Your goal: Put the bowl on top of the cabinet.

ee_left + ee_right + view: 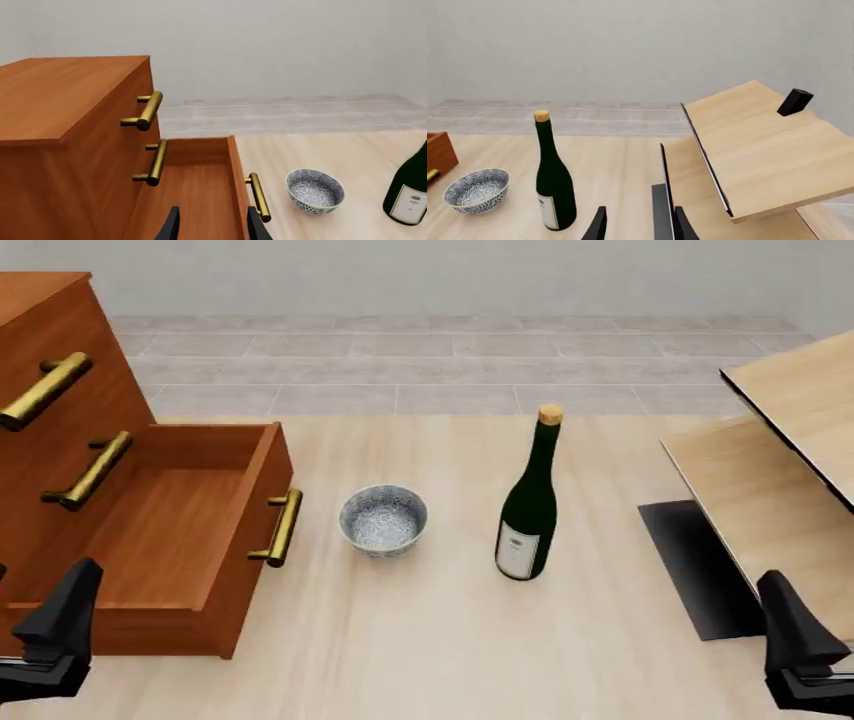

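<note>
The bowl (383, 520) is small, round and grey-white speckled. It stands upright on the pale table, just right of the cabinet's open bottom drawer (174, 530). The wrist views also show the bowl (315, 191) (477, 190). The cabinet (34, 310) is reddish-brown with brass bar handles and fills the left side; its flat top (60, 100) is bare. My left gripper (54, 635) hangs open near the drawer's front corner, its fingers (172, 225) spread with nothing between them. My right gripper (801, 650) is open at the near right, far from the bowl.
A tall green wine bottle (531, 505) stands just right of the bowl. Pale light-wood furniture (787, 440) with tilted panels fills the right side, with a dark flat panel (694, 560) at its foot. A small dark block (794, 101) rests on its top panel.
</note>
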`<state>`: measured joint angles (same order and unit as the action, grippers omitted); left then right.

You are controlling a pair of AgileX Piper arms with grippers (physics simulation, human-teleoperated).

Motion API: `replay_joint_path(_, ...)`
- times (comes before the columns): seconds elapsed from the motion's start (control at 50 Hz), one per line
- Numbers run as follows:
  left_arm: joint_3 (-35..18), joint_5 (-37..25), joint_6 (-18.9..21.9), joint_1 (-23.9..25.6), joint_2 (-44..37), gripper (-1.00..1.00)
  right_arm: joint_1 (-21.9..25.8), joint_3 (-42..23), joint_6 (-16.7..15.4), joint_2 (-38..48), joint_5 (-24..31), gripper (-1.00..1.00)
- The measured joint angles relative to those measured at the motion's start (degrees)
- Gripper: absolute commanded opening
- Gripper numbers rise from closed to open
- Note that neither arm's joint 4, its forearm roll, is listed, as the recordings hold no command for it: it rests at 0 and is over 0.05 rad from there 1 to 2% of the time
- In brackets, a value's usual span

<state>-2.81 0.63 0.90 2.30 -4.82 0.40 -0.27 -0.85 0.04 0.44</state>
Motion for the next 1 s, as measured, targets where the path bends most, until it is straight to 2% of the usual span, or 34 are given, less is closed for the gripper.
replay_joint_path(0.22, -8.7, 0.0, -0.3, 2.9, -9.4, 1.0, 0.0, 0.0, -0.3, 0.0, 0.0, 1.0)
replay_joint_path(0.46, -21.8, -2.4, 0.2, 9.1, -23.5, 1.0, 0.0, 0.0, -0.5, 0.0, 0.1, 1.0)
replay_joint_path(0.78, -40.0, -11.1, 4.9, 20.9, -41.5, 1.0, 0.0, 0.0, -0.6, 0.1, 0.1, 1.0)
replay_joint_path(1.0, -49.7, -18.7, 6.7, 29.0, -53.8, 1.0, 0.1, 0.0, -0.9, 0.1, 0.2, 1.0)
